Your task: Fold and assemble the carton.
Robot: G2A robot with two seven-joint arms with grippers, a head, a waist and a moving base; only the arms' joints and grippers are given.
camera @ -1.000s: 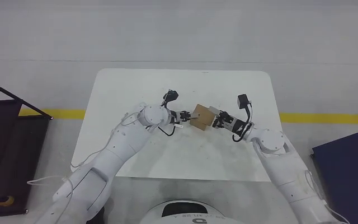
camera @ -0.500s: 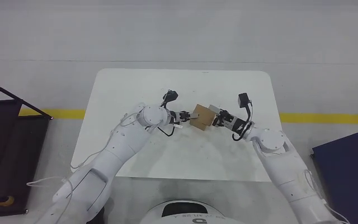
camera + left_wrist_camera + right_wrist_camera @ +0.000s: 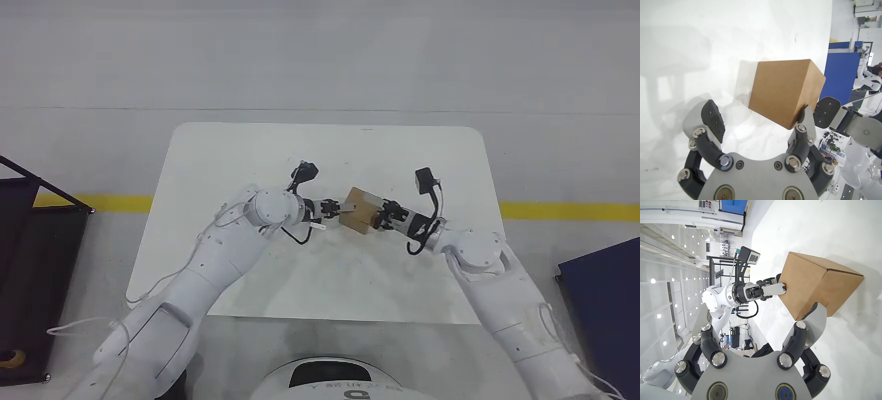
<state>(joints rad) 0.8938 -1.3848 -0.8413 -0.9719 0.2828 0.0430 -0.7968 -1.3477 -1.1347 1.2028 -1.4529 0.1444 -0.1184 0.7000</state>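
Plainly, neither gripper has a hold yet. The left gripper (image 3: 759, 110) stands wide open, one finger (image 3: 807, 117) touching the carton (image 3: 780, 89) at a lower corner, the other pad well off to the side over bare table (image 3: 230, 160). The right gripper (image 3: 759, 313) is spread as well, with one fingertip (image 3: 817, 311) against the opposite lower edge. So the carton sits lightly between one finger of each arm rather than clamped by either.

It stands near the middle of the table, squared up into a closed-looking box, and the right wrist view shows a seam along one top edge. Board of this kind is likely light and fairly stiff across its faces, yet apt to slide on the smooth top and to dent at its corners. A hold would probably go best across two opposite flat walls, away from the seam, with modest force.
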